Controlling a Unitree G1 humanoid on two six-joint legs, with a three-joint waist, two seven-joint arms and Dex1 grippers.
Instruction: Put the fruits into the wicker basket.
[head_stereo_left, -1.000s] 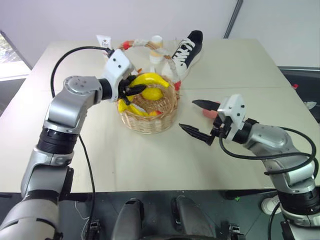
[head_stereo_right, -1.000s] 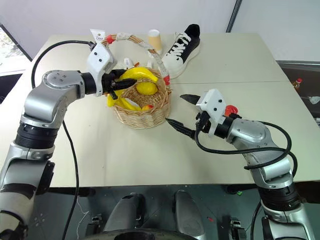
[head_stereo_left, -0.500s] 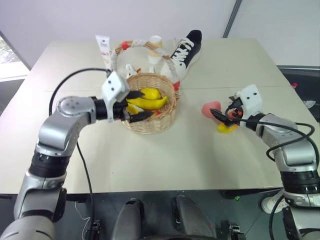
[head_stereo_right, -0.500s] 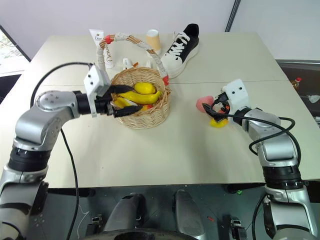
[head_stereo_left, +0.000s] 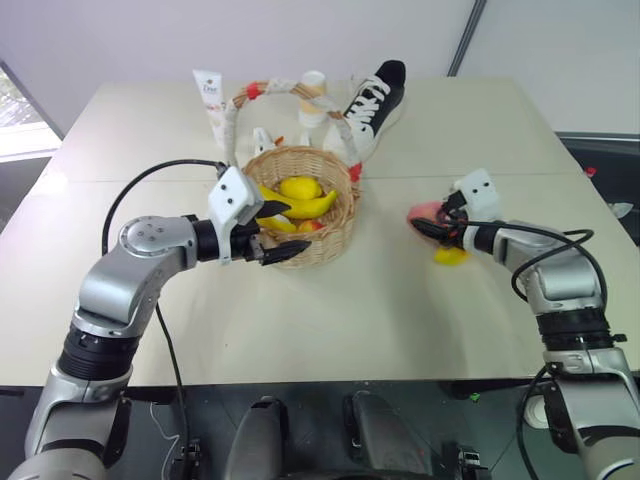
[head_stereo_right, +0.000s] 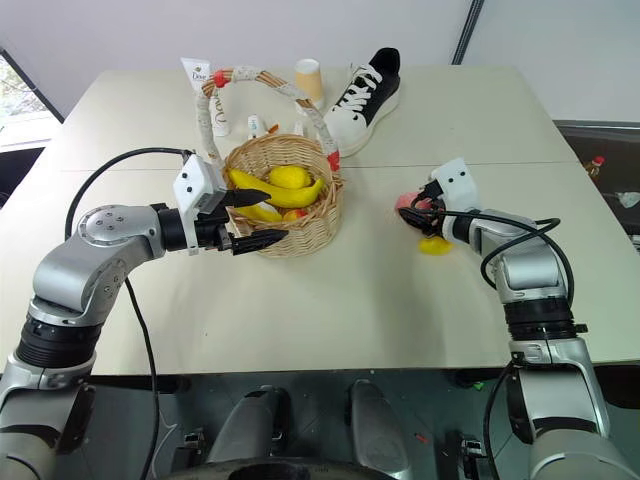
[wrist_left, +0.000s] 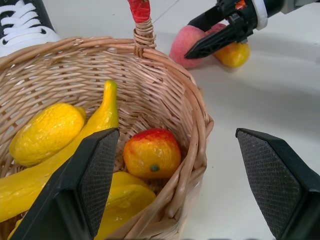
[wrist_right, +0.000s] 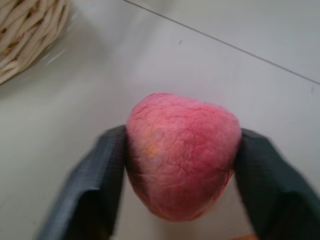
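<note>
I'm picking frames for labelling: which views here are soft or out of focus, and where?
Right wrist view: the peach is fairly sharp, but the right pincer fingers and the wicker basket at the corner are blurred. Left wrist view: the basket rim, mango and banana are crisp. Left eye view: evenly lit, soft shadows on the table.

A black and white sneaker with white laces (head_stereo_left: 375, 98) lies at the far side of the pale beige table (head_stereo_left: 480, 130). Just beside the sneaker stands a small paper cup (head_stereo_right: 308, 78). Further along the far side, a white cosmetic tube (head_stereo_left: 209, 100) stands upright, and a small white bottle (head_stereo_left: 263, 139) stands near it.
</note>
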